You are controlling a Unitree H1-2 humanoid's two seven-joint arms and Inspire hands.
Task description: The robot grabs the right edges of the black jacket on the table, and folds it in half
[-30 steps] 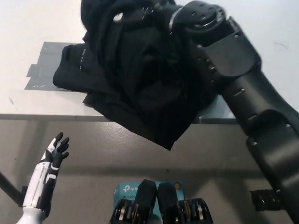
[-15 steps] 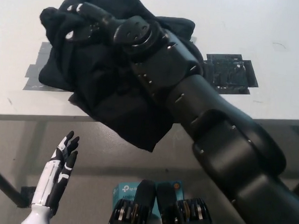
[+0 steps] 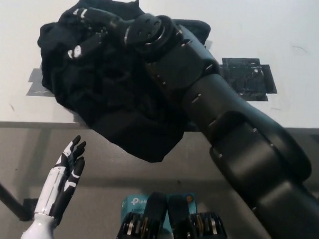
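The black jacket (image 3: 123,97) lies bunched on the white table (image 3: 290,30), with its lower part hanging over the front edge. My black right arm reaches from the bottom right across the jacket. My right hand (image 3: 92,32) sits over the jacket's upper left part, shut on a fold of the cloth. The black hand against black cloth hides the exact grip. My white left hand (image 3: 64,181) rests open at the lower left, below the table's edge and away from the jacket.
A grey tape patch (image 3: 36,85) shows at the jacket's left and a dark tape patch (image 3: 246,78) on the table at its right. A blue box (image 3: 132,200) lies on the floor at the bottom, and a black table leg (image 3: 2,197) crosses the lower left.
My right hand has carried the jacket's cloth from the upper middle to the left. The jacket is now heaped further left, uncovering the dark tape at right.
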